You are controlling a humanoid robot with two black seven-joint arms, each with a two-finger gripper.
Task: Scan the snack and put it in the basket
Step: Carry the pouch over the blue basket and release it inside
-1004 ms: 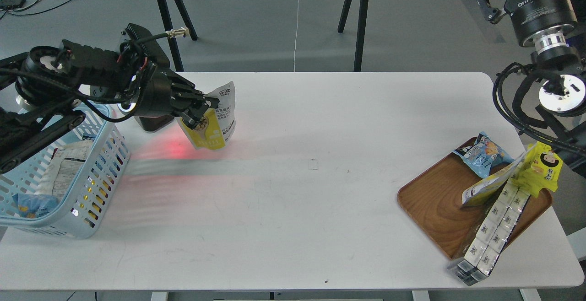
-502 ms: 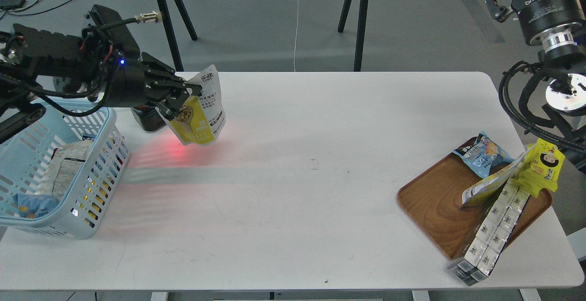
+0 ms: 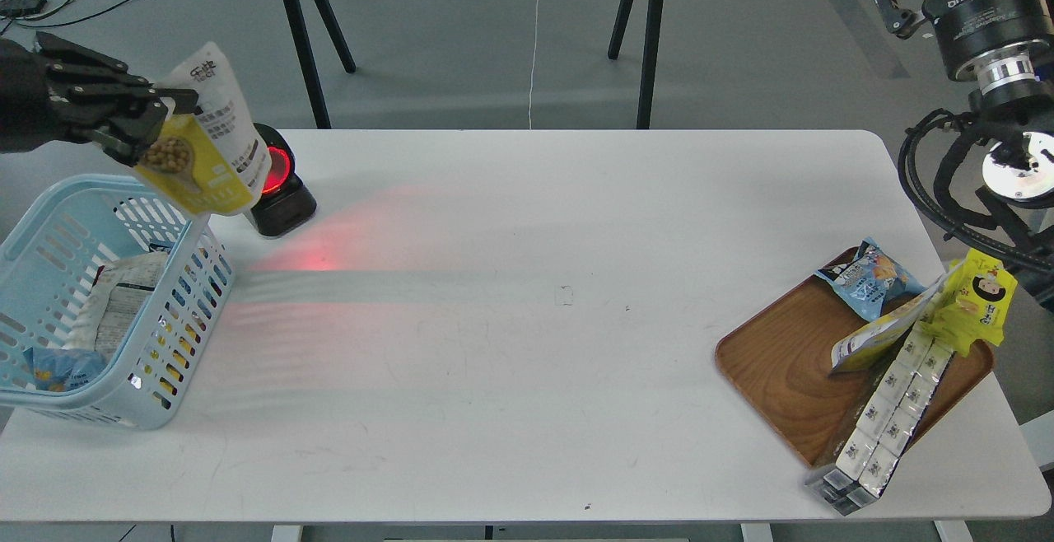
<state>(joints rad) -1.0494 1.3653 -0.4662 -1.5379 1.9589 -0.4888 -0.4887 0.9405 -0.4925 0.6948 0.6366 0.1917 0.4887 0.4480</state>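
Since earlier, left gripper (image 3: 156,118) carried the snack (image 3: 206,142) away from the scanner (image 3: 278,188); jaws pinch its upper edge, pouch hanging above the basket (image 3: 177,278) far rim. Right jaws: open.

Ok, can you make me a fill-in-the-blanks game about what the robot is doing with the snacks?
1. The left gripper holds the yellow bean snack pouch above the light blue ____.
2. The scanner behind the pouch glows ____.
3. The blue chip bag lies on the brown wooden ____.
4. The yellow pack on the right shows a cartoon ____.

Missing words: basket, red, tray, face
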